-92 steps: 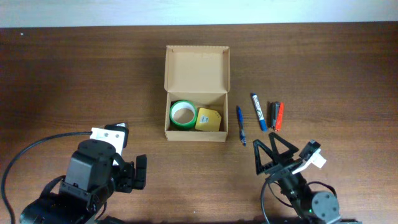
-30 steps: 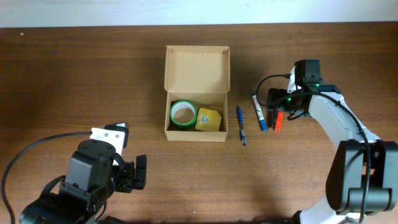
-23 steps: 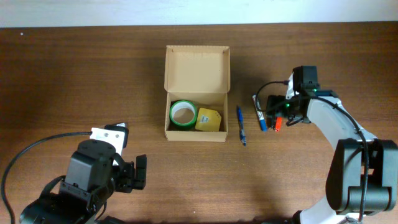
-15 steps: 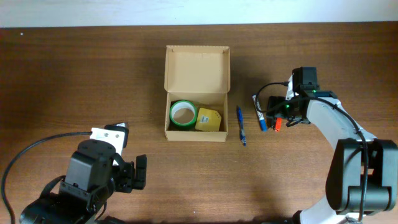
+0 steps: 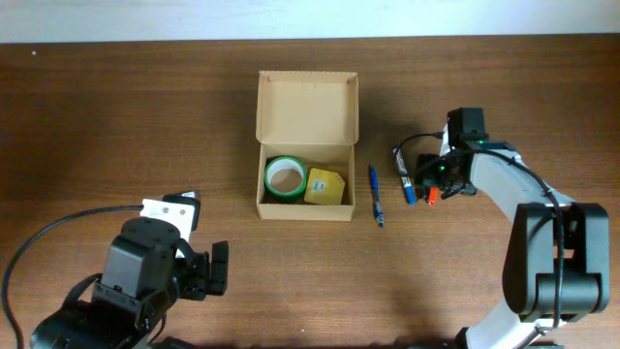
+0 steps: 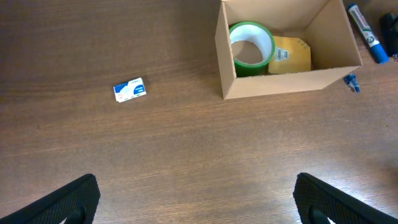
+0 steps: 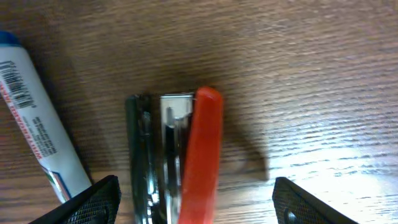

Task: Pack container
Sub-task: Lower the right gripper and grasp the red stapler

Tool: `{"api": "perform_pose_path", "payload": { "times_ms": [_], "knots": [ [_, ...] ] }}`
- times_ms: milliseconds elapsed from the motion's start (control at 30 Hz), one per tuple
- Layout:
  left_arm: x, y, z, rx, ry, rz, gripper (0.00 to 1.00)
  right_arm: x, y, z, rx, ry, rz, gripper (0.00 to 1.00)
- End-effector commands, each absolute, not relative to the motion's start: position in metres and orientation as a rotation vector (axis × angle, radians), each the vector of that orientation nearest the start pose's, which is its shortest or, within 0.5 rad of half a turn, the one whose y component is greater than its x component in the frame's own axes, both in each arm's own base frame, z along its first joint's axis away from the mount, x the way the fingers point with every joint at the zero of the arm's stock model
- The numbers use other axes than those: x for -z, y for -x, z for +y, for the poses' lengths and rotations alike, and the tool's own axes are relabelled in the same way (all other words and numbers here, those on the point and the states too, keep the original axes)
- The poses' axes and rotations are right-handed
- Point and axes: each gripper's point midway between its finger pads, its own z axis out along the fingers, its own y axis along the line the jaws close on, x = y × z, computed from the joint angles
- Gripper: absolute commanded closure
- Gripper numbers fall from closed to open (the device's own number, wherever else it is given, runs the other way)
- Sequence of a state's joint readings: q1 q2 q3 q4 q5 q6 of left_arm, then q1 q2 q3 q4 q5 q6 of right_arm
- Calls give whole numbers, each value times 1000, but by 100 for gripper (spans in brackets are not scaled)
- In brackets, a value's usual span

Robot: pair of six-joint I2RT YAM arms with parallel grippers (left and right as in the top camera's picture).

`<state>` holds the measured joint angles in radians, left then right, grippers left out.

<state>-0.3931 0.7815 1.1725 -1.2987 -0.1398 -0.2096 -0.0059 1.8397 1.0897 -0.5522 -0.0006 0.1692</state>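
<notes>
Two items already sit in the box (image 5: 306,211), which stands open at mid-worktop (image 5: 136,107) with its flap lying back: one green tape roll (image 5: 285,177) and one yellow packet (image 5: 325,186), side by side. By my reckoning the packing is under half done. Right of the box lie one blue pen (image 5: 374,194), one blue marker (image 5: 403,174) and one red-and-black stapler (image 7: 202,143), as I take it. One small white card (image 6: 130,89) lies well off to its left. My right pincer (image 7: 198,196) is spread wide, straddling the stapler without gripping. The left pincer (image 6: 202,199) hangs wide too, holding nothing, well short of the box. The flap is not yet closed.
</notes>
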Motion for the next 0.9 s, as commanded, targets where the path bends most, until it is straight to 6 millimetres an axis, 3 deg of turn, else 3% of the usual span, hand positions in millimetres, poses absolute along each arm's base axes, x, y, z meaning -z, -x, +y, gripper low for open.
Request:
{"api": "perform_pose_path", "payload": {
  "times_ms": [0, 167, 267, 600, 700, 800, 867],
  "knots": [
    [-261, -182, -47, 79, -153, 2446, 0, 0, -372, -3, 52, -269, 2876, 21],
    [-261, -182, -47, 79, -153, 2446, 0, 0, -373, -1, 46, -266, 2871, 21],
    [-261, -182, -47, 79, -153, 2446, 0, 1, -373, -1, 46, -267, 2875, 28],
    [-261, -182, -47, 79, -153, 2446, 0, 19, -367, 1, 36, -300, 2923, 34],
    [-261, -182, -47, 79, -153, 2446, 1, 19, -367, 1, 36, -300, 2922, 47],
    [-261, -182, -47, 79, -153, 2446, 0, 19, -367, 1, 36, -300, 2922, 71],
    [-261, -182, -47, 79, -153, 2446, 0, 19, -367, 1, 36, -300, 2923, 79]
  ]
}}
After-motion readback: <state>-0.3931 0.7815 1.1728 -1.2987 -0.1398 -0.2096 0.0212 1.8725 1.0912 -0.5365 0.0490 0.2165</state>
